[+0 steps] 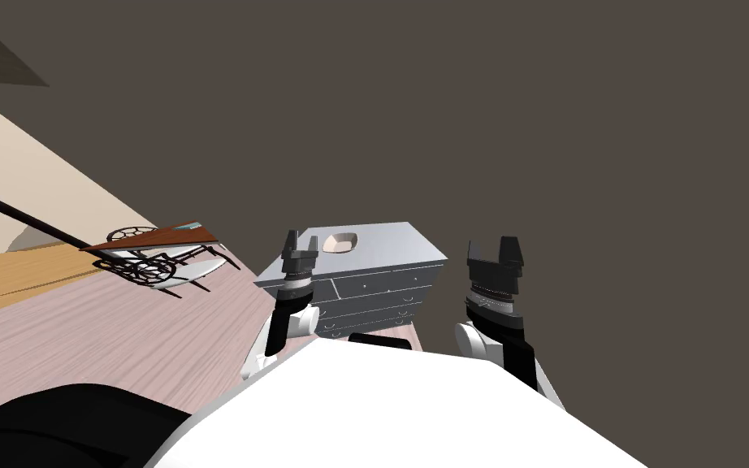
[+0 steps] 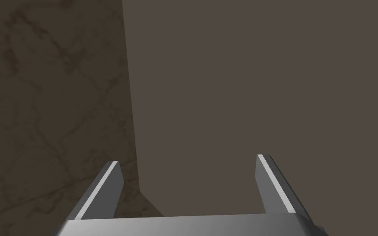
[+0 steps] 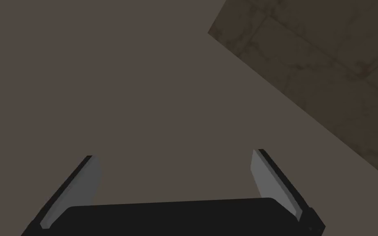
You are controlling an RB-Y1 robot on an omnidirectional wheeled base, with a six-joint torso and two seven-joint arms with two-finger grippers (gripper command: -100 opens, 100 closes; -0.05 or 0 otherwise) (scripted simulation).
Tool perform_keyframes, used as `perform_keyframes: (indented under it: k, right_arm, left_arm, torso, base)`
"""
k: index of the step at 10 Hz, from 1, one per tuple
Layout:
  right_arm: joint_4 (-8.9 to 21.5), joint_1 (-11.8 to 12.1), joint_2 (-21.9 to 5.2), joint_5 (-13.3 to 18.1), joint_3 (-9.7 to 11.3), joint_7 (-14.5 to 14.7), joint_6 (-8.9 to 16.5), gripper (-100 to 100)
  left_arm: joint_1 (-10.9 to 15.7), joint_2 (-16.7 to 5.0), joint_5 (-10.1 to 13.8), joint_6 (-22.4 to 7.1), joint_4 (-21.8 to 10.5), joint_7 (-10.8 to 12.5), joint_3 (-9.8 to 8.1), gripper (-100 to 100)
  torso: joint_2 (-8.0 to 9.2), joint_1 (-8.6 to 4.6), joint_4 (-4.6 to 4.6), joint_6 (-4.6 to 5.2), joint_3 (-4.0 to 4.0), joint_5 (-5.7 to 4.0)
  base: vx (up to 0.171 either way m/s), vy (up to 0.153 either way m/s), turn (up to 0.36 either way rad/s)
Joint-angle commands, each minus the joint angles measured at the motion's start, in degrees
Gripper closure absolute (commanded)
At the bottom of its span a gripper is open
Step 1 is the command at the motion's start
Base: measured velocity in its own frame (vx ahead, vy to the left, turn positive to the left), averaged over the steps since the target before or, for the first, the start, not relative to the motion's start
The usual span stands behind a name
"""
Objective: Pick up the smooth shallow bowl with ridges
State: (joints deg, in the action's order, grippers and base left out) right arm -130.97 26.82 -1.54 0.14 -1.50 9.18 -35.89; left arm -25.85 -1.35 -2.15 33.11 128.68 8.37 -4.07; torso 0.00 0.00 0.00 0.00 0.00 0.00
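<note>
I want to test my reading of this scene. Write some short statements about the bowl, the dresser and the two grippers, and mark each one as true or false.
1. The bowl lies on top of the grey dresser. True.
2. The left gripper is shut on the bowl. False: its fingers stand open and hold nothing; the bowl rests on the dresser.
3. The right gripper is open. True.
4. One drawer of the dresser is pulled out. False: all drawers look closed.
</note>
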Motion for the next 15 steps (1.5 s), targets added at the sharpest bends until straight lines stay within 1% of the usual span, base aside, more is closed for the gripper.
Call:
perform_keyframes:
  k: [1, 4, 5, 6, 7, 8, 9, 10, 11, 12, 13, 14, 15]
  right_arm:
    - [0.0, 0.0, 0.0, 0.0, 0.0, 0.0, 0.0, 0]
    - [0.0, 0.0, 0.0, 0.0, 0.0, 0.0, 0.0, 0]
    - [0.0, 0.0, 0.0, 0.0, 0.0, 0.0, 0.0, 0]
    - [0.0, 0.0, 0.0, 0.0, 0.0, 0.0, 0.0, 0]
    - [0.0, 0.0, 0.0, 0.0, 0.0, 0.0, 0.0, 0]
    - [0.0, 0.0, 0.0, 0.0, 0.0, 0.0, 0.0, 0]
    - [0.0, 0.0, 0.0, 0.0, 0.0, 0.0, 0.0, 0]
    - [0.0, 0.0, 0.0, 0.0, 0.0, 0.0, 0.0, 0]
    - [0.0, 0.0, 0.0, 0.0, 0.0, 0.0, 0.0, 0]
    - [0.0, 0.0, 0.0, 0.0, 0.0, 0.0, 0.0, 0]
    - [0.0, 0.0, 0.0, 0.0, 0.0, 0.0, 0.0, 0]
    - [0.0, 0.0, 0.0, 0.0, 0.0, 0.0, 0.0, 0]
    - [0.0, 0.0, 0.0, 0.0, 0.0, 0.0, 0.0, 0]
  left_arm:
    - [1.0, -2.1, 0.5, -2.6, 0.7, -0.7, -0.02, -100]
    - [3.2, -4.6, 1.7, -7.8, 2.3, -2.0, -0.12, -100]
    - [3.2, -4.6, 1.7, -8.8, 2.3, -2.0, -0.12, -100]
    - [4.2, -5.4, 2.2, -10.8, 2.9, -2.5, -0.19, -100]
    - [4.2, -5.4, 2.2, -11.6, 2.9, -2.5, -0.19, -100]
    - [5.2, -6.1, 2.7, -13.8, 3.6, -3.0, -0.28, -100]
    - [5.2, -6.1, 2.7, -14.6, 3.6, -3.0, -0.28, -100]
    - [6.4, -6.8, 3.3, -16.7, 4.3, -3.5, -0.40, -100]
    - [6.4, -6.8, 3.3, -17.9, 4.3, -3.5, -0.40, -100]
    - [7.6, -7.5, 4.0, -19.7, 5.1, -4.0, -0.55, -100]
    - [7.6, -7.5, 4.0, -21.2, 5.1, -4.0, -0.55, -100]
    - [8.8, -8.1, 4.6, -22.9, 5.9, -4.5, -0.74, -100]
    - [8.8, -8.1, 4.6, -24.5, 5.9, -4.5, -0.74, -100]
  torso:
    - [0.00, 0.00, 0.00, 0.00, 0.00, 0.00]
    - [0.08, 0.13, 0.02, 0.00, 0.05, 0.03]
    - [0.08, 0.14, 0.02, 0.00, 0.04, 0.03]
    - [0.06, 0.09, 0.01, 0.00, 0.03, 0.02]
    - [0.05, 0.09, 0.01, 0.00, 0.03, 0.02]
    - [0.04, 0.07, 0.01, 0.00, 0.03, 0.02]
    - [0.05, 0.09, 0.01, 0.00, 0.03, 0.02]
    - [0.04, 0.07, 0.01, 0.00, 0.02, 0.02]
    - [0.05, 0.08, 0.01, 0.00, 0.03, 0.02]
    - [0.04, 0.06, 0.01, 0.00, 0.02, 0.02]
    - [0.04, 0.07, 0.01, 0.00, 0.02, 0.02]
    - [0.03, 0.06, 0.01, 0.00, 0.02, 0.02]
    - [0.03, 0.07, 0.01, 0.00, 0.02, 0.02]
  base:
    - [-0.014, 0.013, 0.067]
    - [-0.024, 0.031, 0.054]
    - [-0.014, 0.021, 0.014]
    - [-0.014, 0.021, 0.040]
    - [-0.011, 0.016, 0.019]
    - [-0.013, 0.023, 0.040]
    - [-0.011, 0.016, 0.017]
    - [-0.014, 0.020, 0.042]
    - [-0.011, 0.015, 0.015]
    - [-0.010, 0.020, 0.030]
    - [-0.008, 0.016, 0.019]
    - [-0.011, 0.019, 0.031]
    - [-0.010, 0.017, 0.015]
